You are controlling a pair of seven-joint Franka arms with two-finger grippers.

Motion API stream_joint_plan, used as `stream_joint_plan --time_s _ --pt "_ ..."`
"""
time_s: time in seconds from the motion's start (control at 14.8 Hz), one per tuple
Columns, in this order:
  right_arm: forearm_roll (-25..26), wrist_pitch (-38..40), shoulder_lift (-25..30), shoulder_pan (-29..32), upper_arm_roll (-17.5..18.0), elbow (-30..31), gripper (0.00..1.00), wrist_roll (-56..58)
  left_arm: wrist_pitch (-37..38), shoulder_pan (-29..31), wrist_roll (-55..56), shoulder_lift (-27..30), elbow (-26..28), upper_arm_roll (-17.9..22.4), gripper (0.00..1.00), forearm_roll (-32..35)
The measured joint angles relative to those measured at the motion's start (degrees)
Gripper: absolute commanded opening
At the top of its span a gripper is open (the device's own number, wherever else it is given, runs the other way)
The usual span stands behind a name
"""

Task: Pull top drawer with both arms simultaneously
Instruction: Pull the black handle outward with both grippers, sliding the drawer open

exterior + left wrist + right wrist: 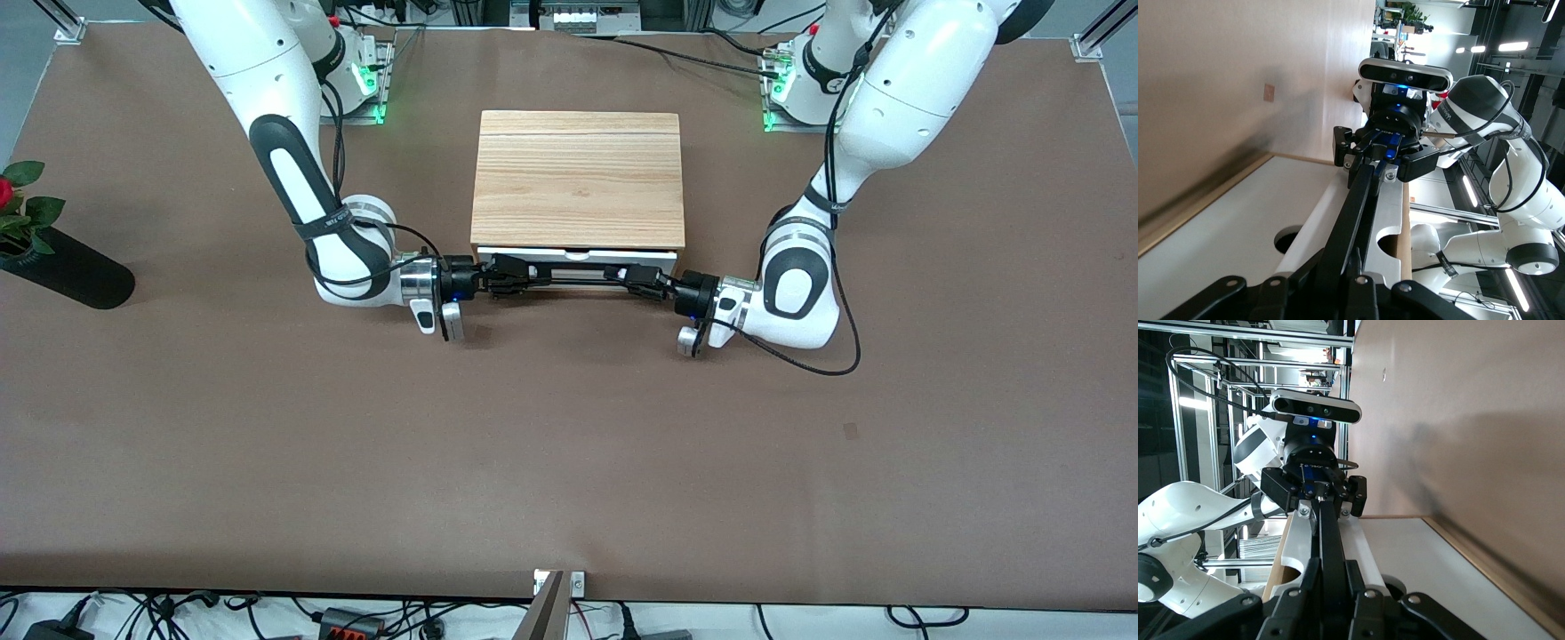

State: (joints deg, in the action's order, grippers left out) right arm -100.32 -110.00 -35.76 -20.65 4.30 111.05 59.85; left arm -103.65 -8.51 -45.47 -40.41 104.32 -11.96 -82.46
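Cabinet (578,178) sits mid-surface (569,444), around 12 o'clock from the front camera, drawer (578,258) facing 6. Both grippers are on its handle (578,277): right gripper (511,277) at the right arm's end, left gripper (642,283) at the other. Vase (67,267) lies way out at 9 o'clock.

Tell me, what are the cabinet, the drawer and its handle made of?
The cabinet looks like pale wood, matte, with visible grain lines. The top drawer has a smooth white front, probably painted board or plastic. Its handle, a thin black bar, could be metal or plastic. The left gripper and right gripper are shut on it.
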Motion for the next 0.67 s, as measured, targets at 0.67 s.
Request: stream_joint_plan --time_s 0.67 --pt "0.01 -1.93 -3.11 0.02 -0.50 -6.20 0.11 -1.35 -3.82 -0.04 0.02 -1.06 -3.87 0.35 0.14 -0.01"
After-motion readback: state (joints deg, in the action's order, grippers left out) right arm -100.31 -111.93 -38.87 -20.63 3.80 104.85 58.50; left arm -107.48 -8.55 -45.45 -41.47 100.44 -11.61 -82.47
